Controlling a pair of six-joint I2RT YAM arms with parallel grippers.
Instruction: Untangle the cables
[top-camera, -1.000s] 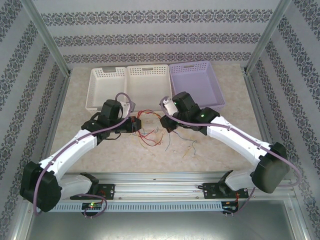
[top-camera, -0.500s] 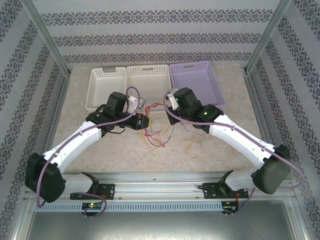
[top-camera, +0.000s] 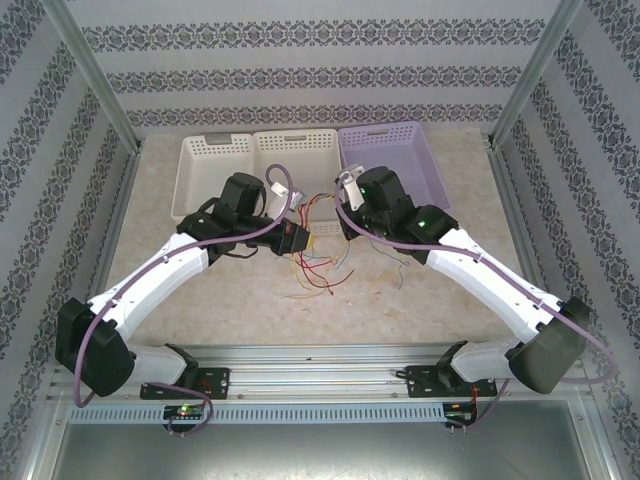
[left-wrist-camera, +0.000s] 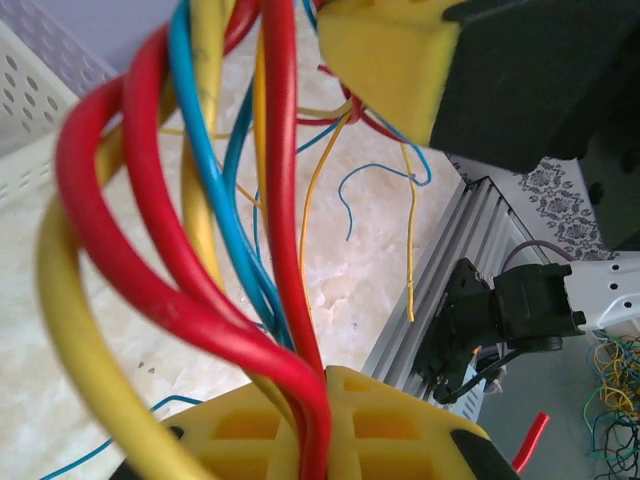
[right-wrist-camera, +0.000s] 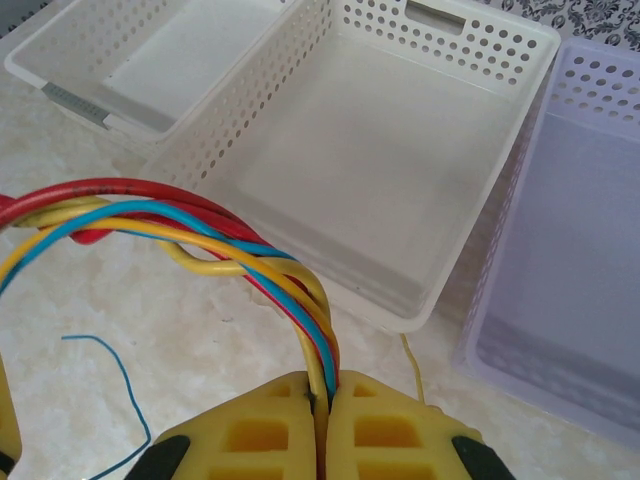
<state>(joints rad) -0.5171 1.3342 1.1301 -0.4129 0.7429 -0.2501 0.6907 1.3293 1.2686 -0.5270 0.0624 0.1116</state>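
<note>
The cables (top-camera: 314, 214) are a bunch of thin red, yellow and blue wires stretched between my two grippers above the table, with loose ends (top-camera: 318, 272) hanging down to the surface. My left gripper (top-camera: 297, 238) is shut on one end of the bunch. In the left wrist view the cables (left-wrist-camera: 210, 230) run into its yellow pads (left-wrist-camera: 400, 420). My right gripper (top-camera: 341, 206) is shut on the other end. In the right wrist view the twisted cables (right-wrist-camera: 250, 255) enter between its pads (right-wrist-camera: 400, 430), and the gripper (right-wrist-camera: 322, 392) hangs near the white basket's front rim.
Three baskets stand in a row at the back: a white one (top-camera: 186, 180), a second white one (top-camera: 300, 160) and a lilac one (top-camera: 400, 150). An aluminium rail (top-camera: 320, 358) carrying the arm bases runs along the near edge.
My left gripper has moved up and to the right, and my right gripper up and toward the baskets, carrying the bunch with them. The hanging ends have shifted mainly to the right.
</note>
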